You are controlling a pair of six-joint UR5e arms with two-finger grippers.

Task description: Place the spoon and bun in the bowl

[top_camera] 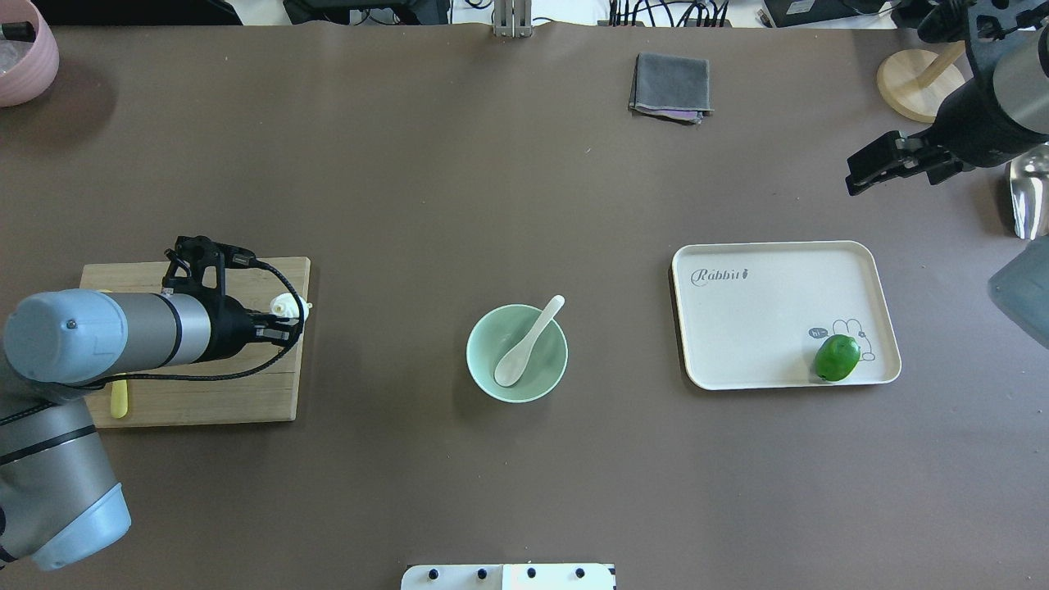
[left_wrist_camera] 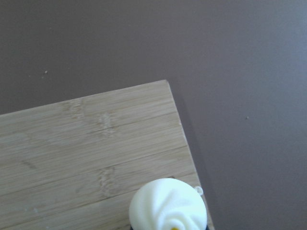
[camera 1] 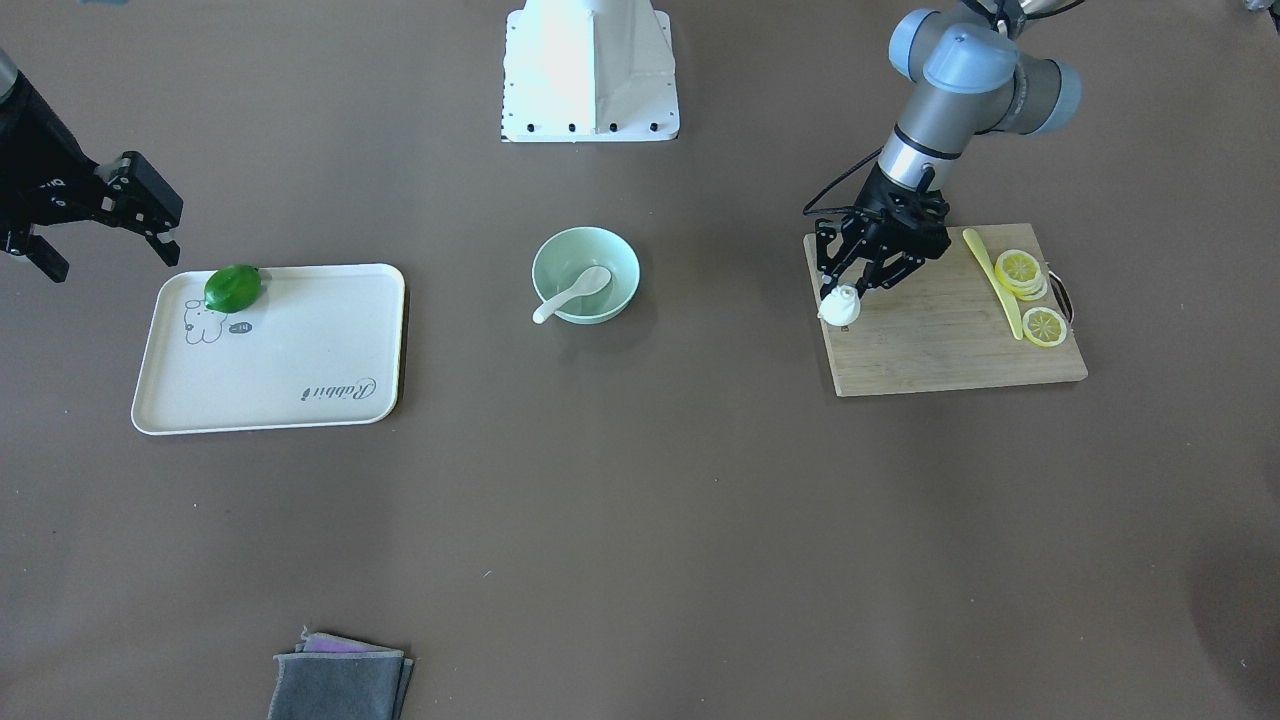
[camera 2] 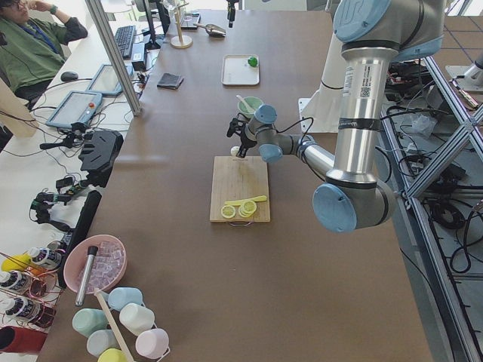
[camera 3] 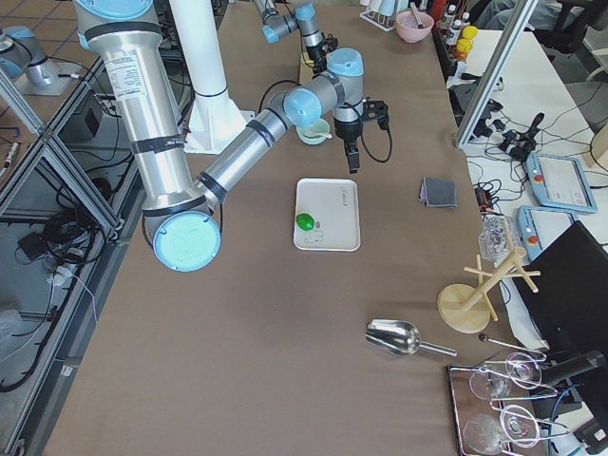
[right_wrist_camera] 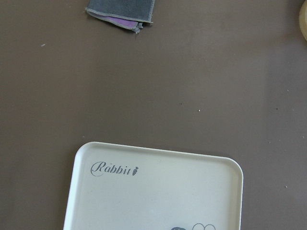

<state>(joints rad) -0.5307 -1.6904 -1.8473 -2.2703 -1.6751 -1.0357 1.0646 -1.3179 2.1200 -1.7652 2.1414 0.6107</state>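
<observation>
We see a broad table covered in matt dark-brown material, lit evenly from above so that shadows fall soft and short. Along its left side in the exterior left view stands a white desk, set off from the table by a slanting aluminium post. Beyond the table's other long edge we note a tan tiled floor.
</observation>
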